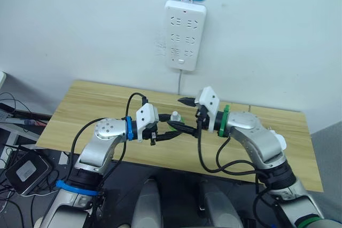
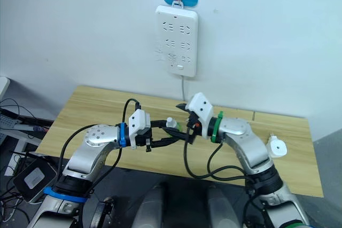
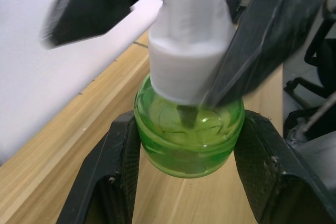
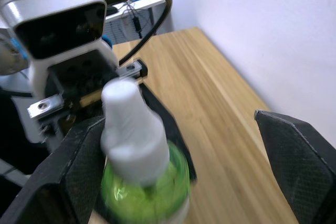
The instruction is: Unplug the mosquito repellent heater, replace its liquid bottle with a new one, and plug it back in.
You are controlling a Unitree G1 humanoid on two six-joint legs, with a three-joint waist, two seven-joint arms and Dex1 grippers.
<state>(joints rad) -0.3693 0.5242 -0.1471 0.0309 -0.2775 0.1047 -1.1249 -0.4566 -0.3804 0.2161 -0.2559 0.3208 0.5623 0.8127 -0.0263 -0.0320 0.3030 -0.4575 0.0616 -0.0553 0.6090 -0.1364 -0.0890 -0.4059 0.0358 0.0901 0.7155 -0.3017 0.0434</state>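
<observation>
I have the green liquid bottle [image 3: 189,135] clamped by its body between the two black fingers of the left tool [image 3: 189,145], held in the air over the near middle of the table [image 1: 96,105], its white cap [image 3: 186,45] pointing up. The right tool stands wide around the cap, one finger [image 4: 73,177] beside it and the other well apart from it, so it grips nothing yet. The mosquito repellent heater [image 2: 277,147] lies on the table's right side, apart from both arms, and the power strip [image 1: 185,34] on the far wall has nothing plugged in, so I judge the unplugging done and the step in hand to be uncapping the bottle. To do it well I would centre the cap between the right fingers before closing, grip the cap alone and not the green body, then twist about the bottle's long axis while the left tool holds firm, keeping the bottle level enough that no liquid spills.
</observation>
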